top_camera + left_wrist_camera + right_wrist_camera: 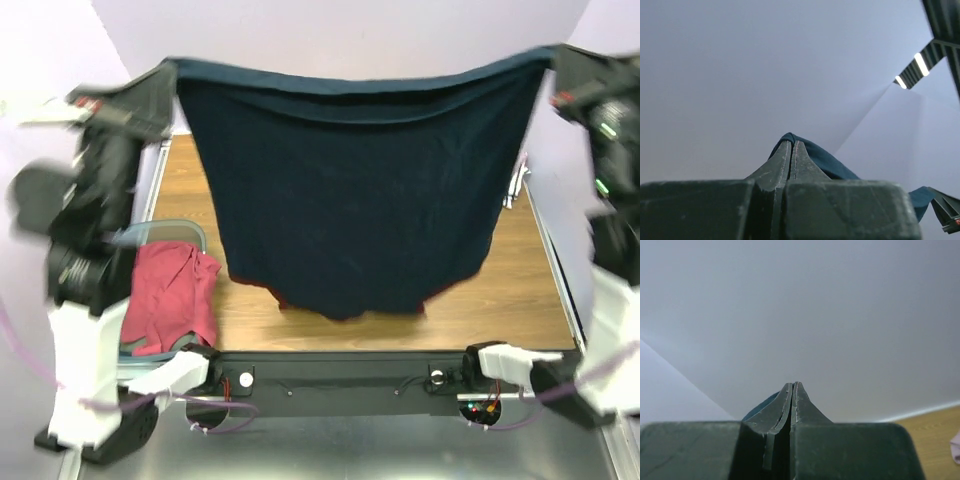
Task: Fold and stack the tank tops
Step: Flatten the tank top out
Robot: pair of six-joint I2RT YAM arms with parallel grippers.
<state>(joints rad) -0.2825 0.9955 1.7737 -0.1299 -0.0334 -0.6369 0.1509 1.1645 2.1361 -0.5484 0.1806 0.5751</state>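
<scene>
Pale lavender walls close in a wooden table (pixel 520 290). Above it the navy tank top (pixel 350 200) hangs spread like a curtain, its top edge stretched between the two arms and its maroon-trimmed lower edge dangling just over the wood. The left hand (pixel 791 145) is pinched tight on one upper corner, and the right hand (pixel 792 386) is clamped on the other. At the near left a crumpled red heap (pixel 170 295) of tops lies in a teal tub (pixel 185 228). A scrap of pale pink cloth (pixel 517 180) peeks out at the far right, too hidden to identify. No folded stack shows anywhere, so the job looks barely begun: this top needs laying flat and folding, and the others wait.
</scene>
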